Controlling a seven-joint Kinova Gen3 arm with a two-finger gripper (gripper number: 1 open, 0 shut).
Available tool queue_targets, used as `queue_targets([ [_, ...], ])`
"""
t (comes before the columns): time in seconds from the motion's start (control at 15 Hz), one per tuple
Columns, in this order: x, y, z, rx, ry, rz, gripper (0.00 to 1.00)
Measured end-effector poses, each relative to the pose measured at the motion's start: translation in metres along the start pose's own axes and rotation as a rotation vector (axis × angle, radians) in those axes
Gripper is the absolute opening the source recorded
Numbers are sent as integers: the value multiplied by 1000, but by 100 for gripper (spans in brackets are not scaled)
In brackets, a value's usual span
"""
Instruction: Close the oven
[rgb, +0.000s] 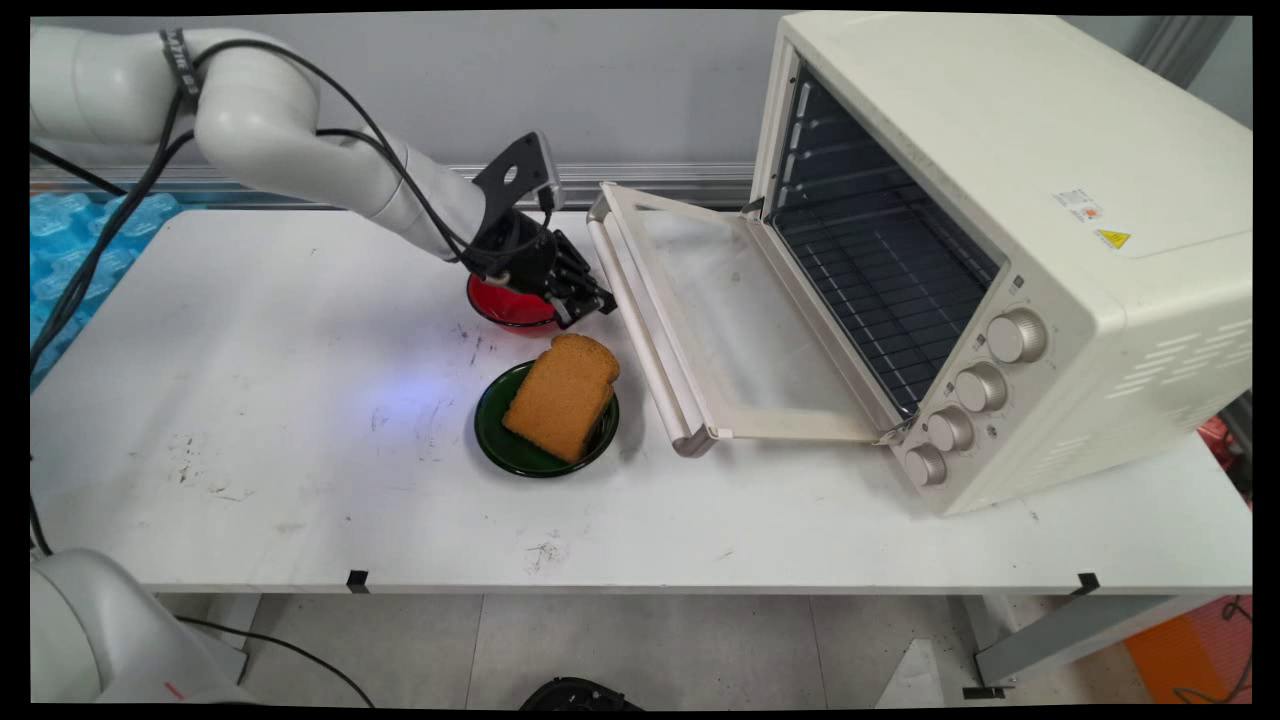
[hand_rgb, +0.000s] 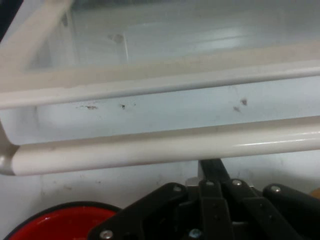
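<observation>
I have the gripper (rgb: 590, 303) low over the white desk (rgb: 300, 420), just beside the handle bar (rgb: 640, 330) of the oven door (rgb: 740, 330), which lies folded down flat toward the desk. In the hand view the fingers (hand_rgb: 212, 172) appear pressed together into one narrow black tip just short of that pale handle bar (hand_rgb: 160, 147) — nothing sits between them, and I cannot tell whether the tip touches the bar. Directly behind the gripper, partly hidden by it, sits a red bowl (rgb: 505, 305); its rim shows at about seven o'clock in the hand view (hand_rgb: 55, 222). At roughly six o'clock from the gripper in the main view there is a dark green plate (rgb: 500, 445) carrying a slice of brown toast (rgb: 562, 395), which leans over the plate's far rim. The cream toaster oven (rgb: 1000, 230) stands at three o'clock on the desk — its cavity open, wire rack (rgb: 880, 290) visible inside, four knobs (rgb: 1015, 335) down its front panel. The plate lies just beside the near end of the handle bar, apart from it.
</observation>
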Motion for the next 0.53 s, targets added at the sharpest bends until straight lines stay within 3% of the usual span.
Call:
queue_targets([
  [0.53, -6, 12, 4, 11, 37, 8, 0],
])
